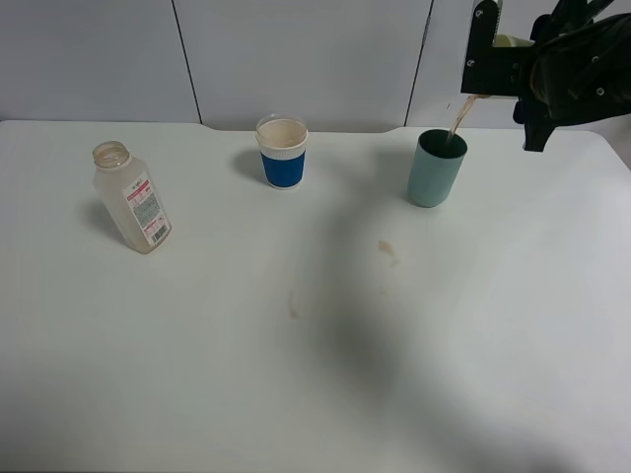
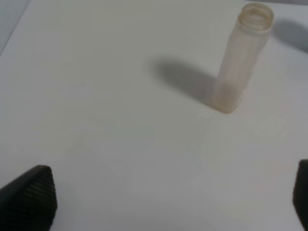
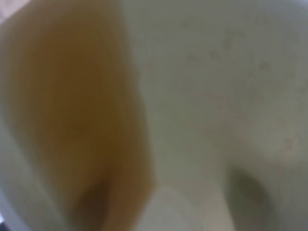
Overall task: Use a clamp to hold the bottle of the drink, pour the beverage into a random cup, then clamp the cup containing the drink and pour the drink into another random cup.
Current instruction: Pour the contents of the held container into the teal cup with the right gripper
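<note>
You are looking at three cups and one bottle: your right clamp is gripping the yellow-green cup, pouring beverage into the teal cup; the left claw is gaping wide, empty.

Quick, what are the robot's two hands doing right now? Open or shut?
Left gripper: open, holding nothing.
Right gripper: shut on the pale yellow-green cup, tipping brown drink into the teal cup.

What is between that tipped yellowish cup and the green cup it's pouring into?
Only the stream of drink. The yellow-green cup, held tipped by the right tool, sends the brown tea straight into the open teal cup; the blue-banded cup stands well aside.
</note>
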Tool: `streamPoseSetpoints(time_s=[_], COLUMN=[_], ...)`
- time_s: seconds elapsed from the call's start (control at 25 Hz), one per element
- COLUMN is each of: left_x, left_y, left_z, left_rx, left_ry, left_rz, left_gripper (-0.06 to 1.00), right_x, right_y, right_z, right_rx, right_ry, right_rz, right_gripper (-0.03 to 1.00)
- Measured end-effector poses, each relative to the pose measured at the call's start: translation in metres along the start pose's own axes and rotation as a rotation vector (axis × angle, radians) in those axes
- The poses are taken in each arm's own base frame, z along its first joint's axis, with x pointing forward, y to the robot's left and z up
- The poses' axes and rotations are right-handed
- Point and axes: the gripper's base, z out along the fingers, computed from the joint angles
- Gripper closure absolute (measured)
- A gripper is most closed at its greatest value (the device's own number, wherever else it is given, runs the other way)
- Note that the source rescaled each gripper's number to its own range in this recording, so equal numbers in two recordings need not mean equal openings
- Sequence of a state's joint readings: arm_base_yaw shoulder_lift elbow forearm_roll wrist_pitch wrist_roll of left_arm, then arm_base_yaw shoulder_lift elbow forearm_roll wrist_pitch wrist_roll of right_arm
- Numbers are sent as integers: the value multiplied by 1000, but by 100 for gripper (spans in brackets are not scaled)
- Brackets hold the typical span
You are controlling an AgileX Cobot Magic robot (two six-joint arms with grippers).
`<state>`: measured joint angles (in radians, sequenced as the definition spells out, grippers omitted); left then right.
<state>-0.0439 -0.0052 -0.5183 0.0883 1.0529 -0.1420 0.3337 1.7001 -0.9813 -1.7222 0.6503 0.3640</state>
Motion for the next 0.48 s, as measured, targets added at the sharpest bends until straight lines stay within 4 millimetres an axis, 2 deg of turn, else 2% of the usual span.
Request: streamPoseSetpoints(time_s=[0.48], left_x=[0], left_y=[0], left_z=[0], left_rx=[0], left_ry=[0], left_rz=[0], left_gripper=[-6], right_x=[-1], right_y=[0], right_z=[-2], right_rx=[8], right_ry=[8], right_rz=[-104], right_gripper=[95])
